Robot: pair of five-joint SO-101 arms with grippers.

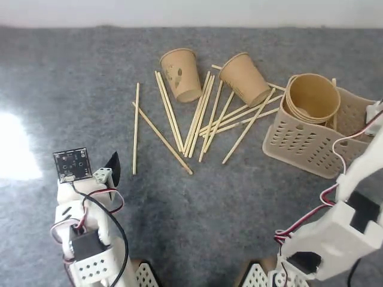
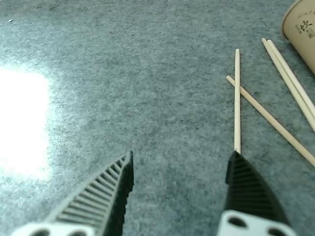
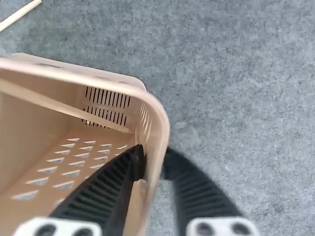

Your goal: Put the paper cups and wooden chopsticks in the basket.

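So the right gripper (image 3: 153,160) is pinching the beige slotted plastic basket (image 3: 158,118) wall, left gripper (image 2: 180,158) hangs wide open by loose wooden chopsticks (image 2: 237,98).

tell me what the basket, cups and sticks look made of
Basket: probably plastic, smooth matte beige, with moulded slotted walls. Paper cups: brown kraft-looking paper, matte, with rolled rims. Chopsticks: pale bare wood or bamboo, seemingly unvarnished; the grain is too fine to tell which.
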